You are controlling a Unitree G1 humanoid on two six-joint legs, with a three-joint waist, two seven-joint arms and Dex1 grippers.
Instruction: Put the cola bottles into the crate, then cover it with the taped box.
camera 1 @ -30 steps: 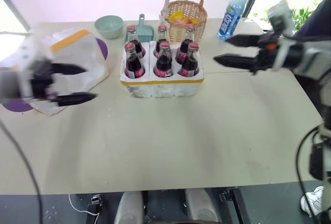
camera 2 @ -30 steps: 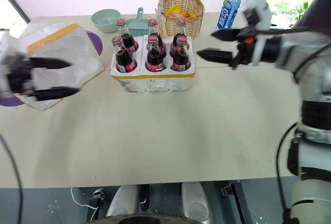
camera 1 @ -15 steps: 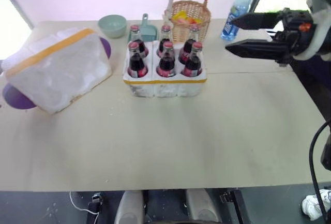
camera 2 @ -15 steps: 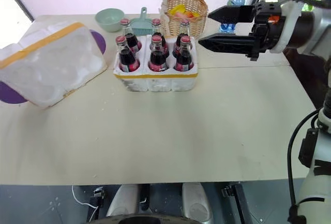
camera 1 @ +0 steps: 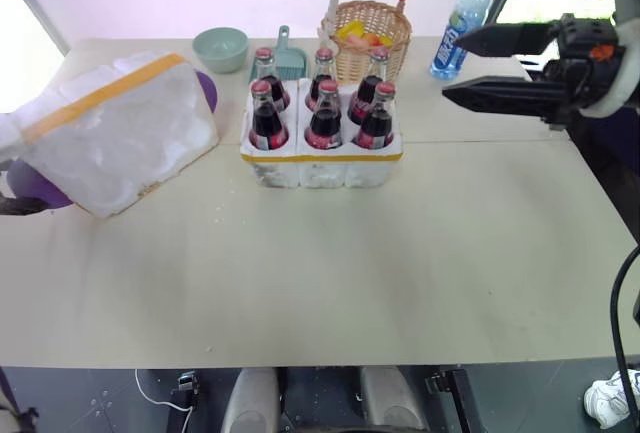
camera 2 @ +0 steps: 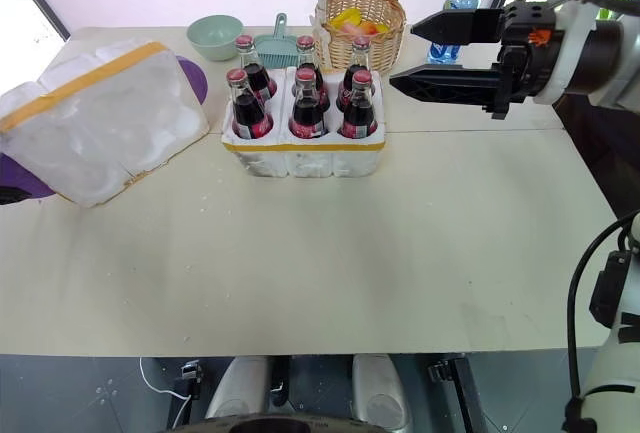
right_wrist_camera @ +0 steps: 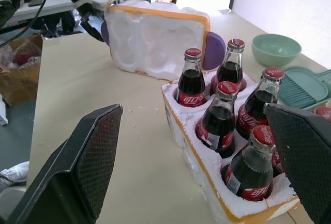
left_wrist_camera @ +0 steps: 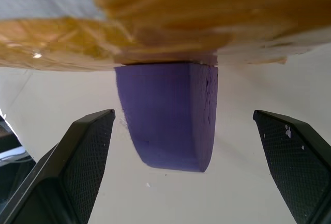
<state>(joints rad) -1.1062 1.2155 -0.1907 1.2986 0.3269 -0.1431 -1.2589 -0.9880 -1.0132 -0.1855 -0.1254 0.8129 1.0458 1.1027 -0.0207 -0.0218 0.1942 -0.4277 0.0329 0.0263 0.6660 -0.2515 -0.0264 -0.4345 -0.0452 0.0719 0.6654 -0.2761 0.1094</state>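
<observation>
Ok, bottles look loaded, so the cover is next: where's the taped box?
The taped box lies tilted on the table's left side, left of the crate, with a purple piece at each end.

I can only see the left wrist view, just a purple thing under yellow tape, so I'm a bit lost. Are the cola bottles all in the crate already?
Observer: Yes, all six cola bottles stand upright in the wells of the crate.
Operator: Where's the big box compared to them?
Observer: The taped box lies tilted on the table, apart from the crate, on the robot's left of it.
Operator: And what's the other arm up to?
Observer: The right gripper hangs above the table on the crate's other side, jaws open and holding nothing.
</observation>
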